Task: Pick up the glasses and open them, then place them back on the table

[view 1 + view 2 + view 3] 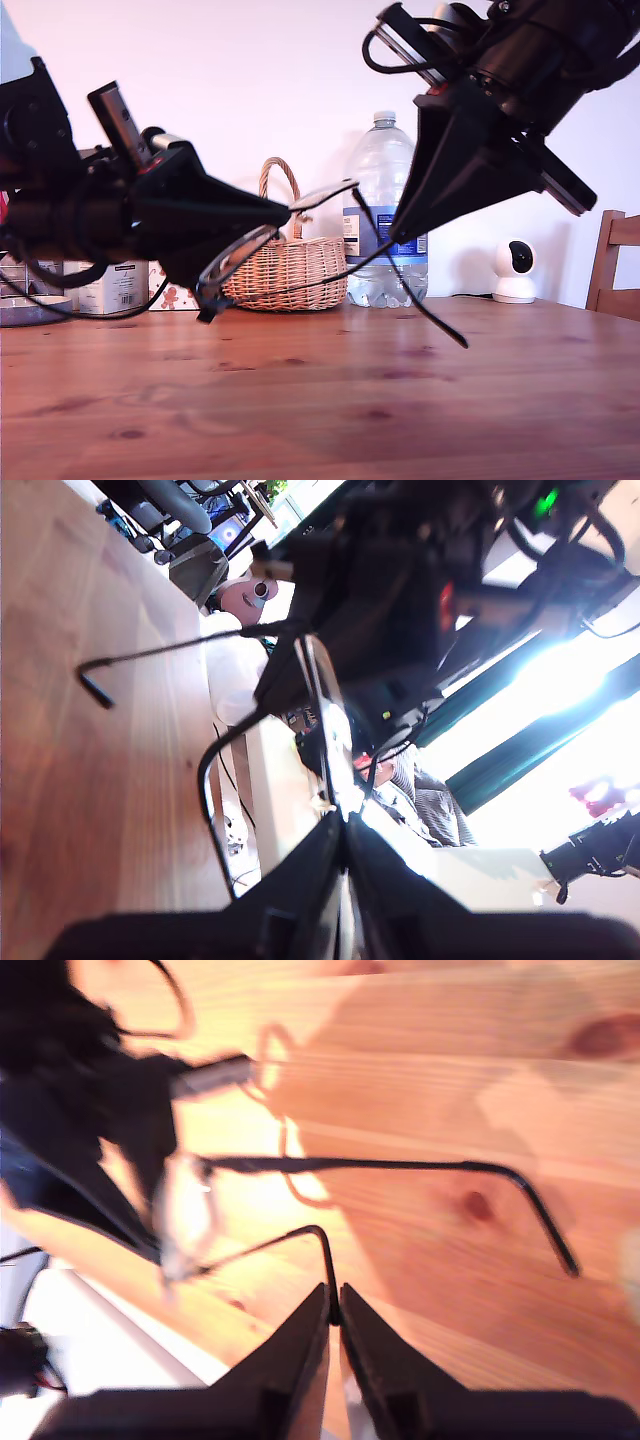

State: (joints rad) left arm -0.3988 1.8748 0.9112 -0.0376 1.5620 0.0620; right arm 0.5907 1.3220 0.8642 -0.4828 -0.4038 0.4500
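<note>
My first gripper's (345, 825) jaws are pressing together on the front of the glasses (300, 240), pinching the frame edge-on by a lens, and my second gripper's (333, 1310) jaws are closing tight on the tip of one slim black arm of the same glasses. In the exterior view my first gripper (285, 212) is reaching in from that view's left and my second gripper (400, 235) is coming down from the upper right, so the glasses are hanging in the air between the two, clear of the table (400, 400). The lenses are sitting near the first gripper's tip, tilted, and the clamped arm is running across to the second gripper. The other arm is swinging free, sloping down toward the exterior view's right, with its bent end hovering just above the wood. From the second wrist view that free arm is stretching out over the table (480, 1090), well apart from the pinched one, so the glasses are looking spread open. From the first wrist view the frame (300, 690) is standing up out of my jaws with the second arm's dark body close behind it. Behind the glasses in the exterior view, a wicker basket (285, 270) and a water bottle (385, 215) are standing on the far side of the table, a small white camera (515, 270) is sitting further to that view's right, and a wooden chair (615, 260) is showing at the right edge.
</note>
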